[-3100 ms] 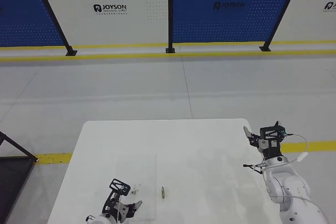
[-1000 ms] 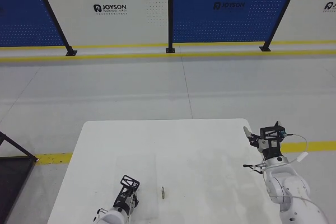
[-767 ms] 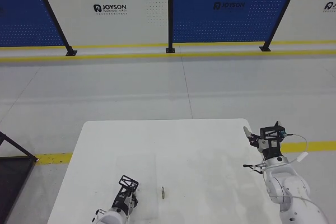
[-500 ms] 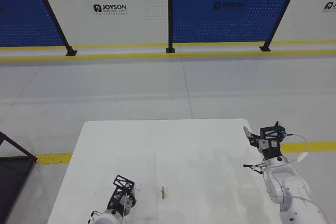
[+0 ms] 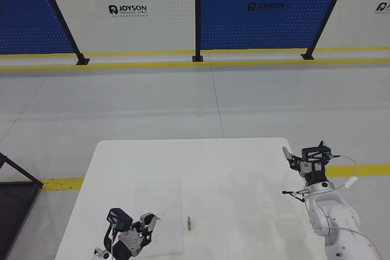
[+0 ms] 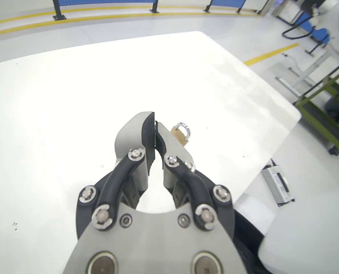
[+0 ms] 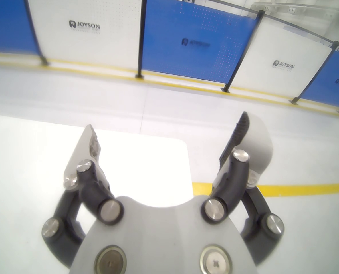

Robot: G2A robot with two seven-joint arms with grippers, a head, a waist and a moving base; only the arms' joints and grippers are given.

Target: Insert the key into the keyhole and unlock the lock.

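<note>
A small brass padlock (image 5: 189, 223) with a silver shackle lies on the white table (image 5: 227, 175) near its front edge. In the left wrist view the padlock (image 6: 181, 134) sits just past my fingertips, partly hidden behind one finger. My left gripper (image 5: 145, 227) hovers left of the lock, and its pads are pressed together at the tips (image 6: 155, 121). The key is pinched between them and almost wholly hidden. My right gripper (image 5: 304, 158) is at the table's right edge, far from the lock, and stands open (image 7: 169, 132) with nothing in it.
A faint clear mat (image 5: 157, 201) covers the table's front left area. A black rack (image 5: 3, 195) stands on the floor to the left. A green metal frame (image 6: 326, 106) stands beyond the table's right side. Blue and white fence panels (image 5: 260, 23) line the far floor.
My left gripper was open beside the small key, shut on it and rose. It has since drawn back to the left and turned. The key no longer lies on the table. The right arm kept still.
</note>
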